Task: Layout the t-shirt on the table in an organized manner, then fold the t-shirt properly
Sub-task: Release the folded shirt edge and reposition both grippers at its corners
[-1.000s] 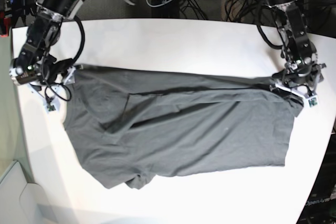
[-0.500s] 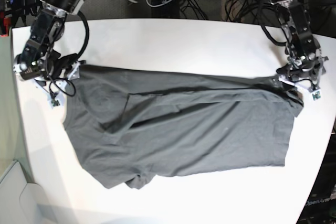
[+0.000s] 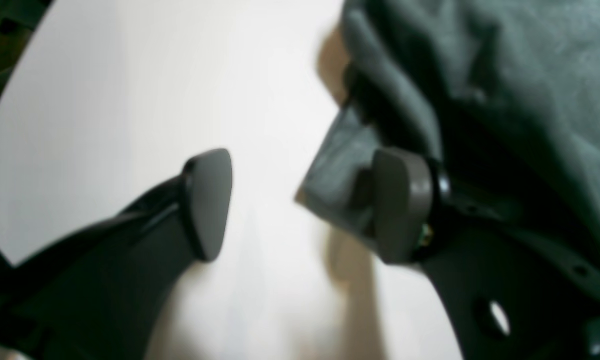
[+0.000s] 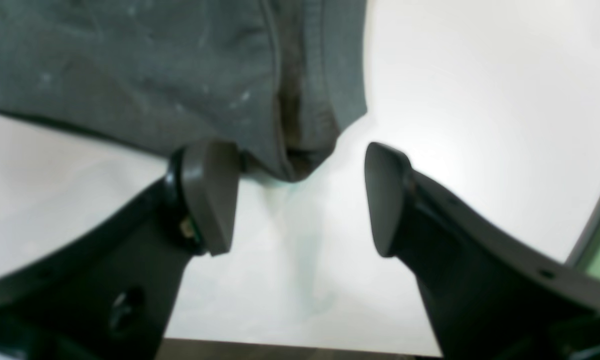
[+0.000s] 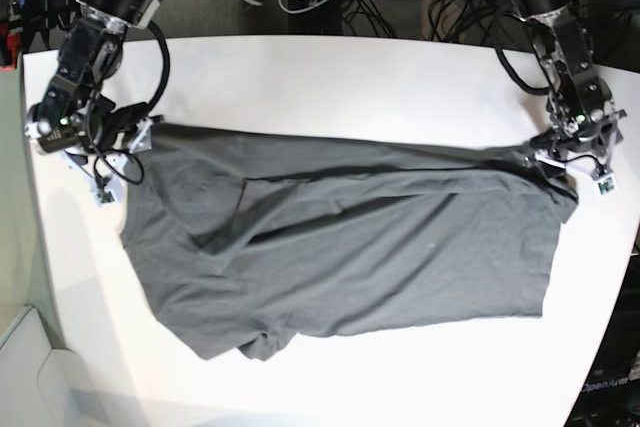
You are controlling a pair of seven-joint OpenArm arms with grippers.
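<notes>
T-shirt: lies across the middle of the counter, spread sideways but not flat; a long diagonal fold runs through it and the corner at 7 o'clock is bunched.
Left hand: at 3 o'clock in the base view, jaws apart with a shirt corner reaching into the gap. One pad has this corner at its inner side; nothing is pinched.
Right hand: at 9 o'clock, jaws spread wide, the hem corner hanging just above the gap, not clamped.
Just changed: over the last second both hands have drifted slightly outward from the shirt's two ends, while the cloth itself has not shifted.
Meaning for task: judged a positioning to grasp the shirt. Layout is only partly done, creases remain and no fold has begun.
</notes>
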